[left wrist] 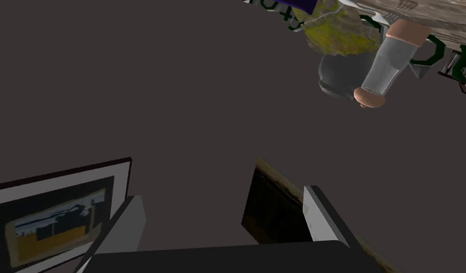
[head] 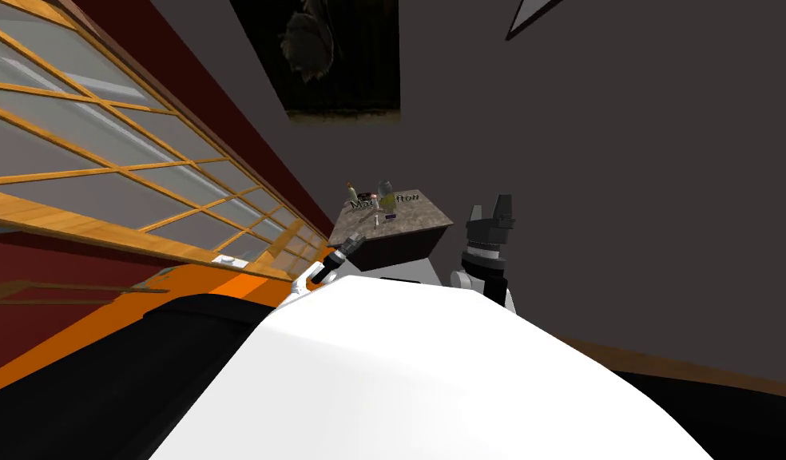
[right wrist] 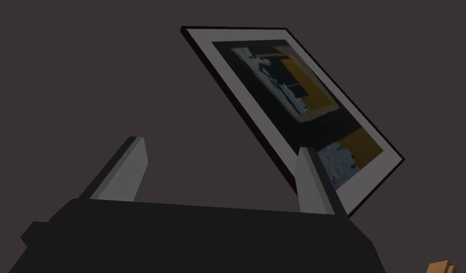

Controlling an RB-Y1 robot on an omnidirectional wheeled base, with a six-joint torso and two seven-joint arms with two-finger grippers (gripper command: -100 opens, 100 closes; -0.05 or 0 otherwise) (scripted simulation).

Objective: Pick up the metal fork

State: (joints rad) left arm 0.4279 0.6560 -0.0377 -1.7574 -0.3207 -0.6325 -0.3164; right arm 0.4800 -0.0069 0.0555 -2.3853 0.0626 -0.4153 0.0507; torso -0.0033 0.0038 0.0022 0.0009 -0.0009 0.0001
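A small table with a mottled grey-brown top (head: 411,214) stands ahead by the dark wall. Several small things lie on it; a thin pale piece (head: 375,221) near its front may be the fork, too small to be sure. My left gripper (head: 356,239) hangs just before the table's near corner, above the top's level, and its fingers (left wrist: 128,222) stand open with nothing between them. Beyond them the left wrist view catches a clear bottle with tan ends (left wrist: 386,66) and a yellow-green jar (left wrist: 341,33) on the table's edge. My right gripper (head: 489,209) is raised to the table's right, open (right wrist: 221,175) and empty.
A long window with orange-brown bars (head: 104,160) runs along the red wall on the left, with an orange ledge (head: 200,279) under it. A dark picture (head: 339,60) hangs on the grey wall behind the table. A small purple item (head: 391,216) lies on the tabletop.
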